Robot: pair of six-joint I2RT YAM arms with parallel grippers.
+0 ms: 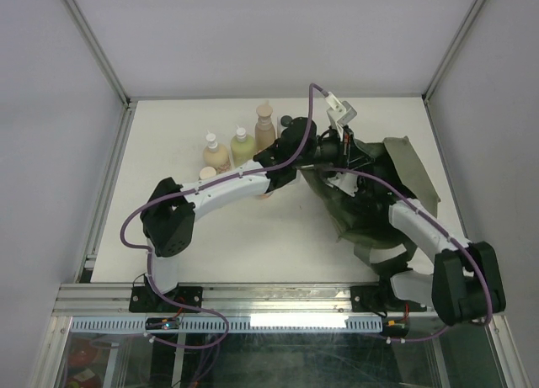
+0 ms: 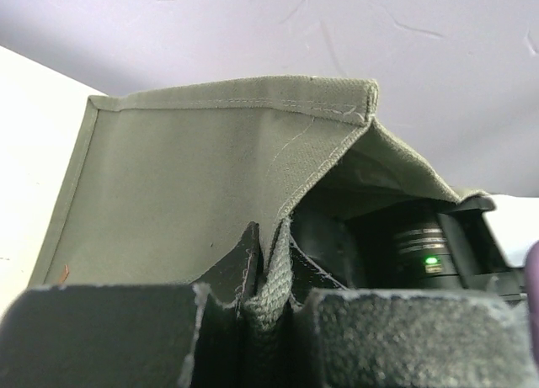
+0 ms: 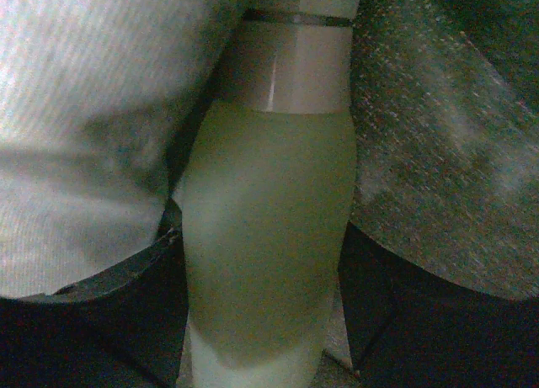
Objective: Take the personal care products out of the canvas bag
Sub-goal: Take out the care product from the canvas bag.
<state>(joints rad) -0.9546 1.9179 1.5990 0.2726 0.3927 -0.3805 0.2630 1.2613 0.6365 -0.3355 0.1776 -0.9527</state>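
The olive canvas bag (image 1: 414, 173) lies at the right of the table with its mouth held up. My left gripper (image 1: 330, 152) is shut on the bag's woven rim (image 2: 268, 270), pinched between its fingers (image 2: 268, 300). Inside the bag, my right gripper (image 3: 259, 262) is shut on a yellow-green bottle (image 3: 269, 178) with a pale collar, one finger against each side. In the top view the right gripper (image 1: 354, 183) is sunk in the bag's opening and the bottle is hidden. Three bottles stand outside at the back: tan (image 1: 216, 154), yellow-green (image 1: 242, 146) and beige (image 1: 265, 127).
Another small tan bottle (image 1: 207, 173) lies by the left forearm, and a black-capped one (image 1: 286, 120) stands beside the beige bottle. A pale ribbed surface (image 3: 84, 152) presses on the held bottle's left and bag fabric (image 3: 438, 152) on its right. White walls close the table's back and sides.
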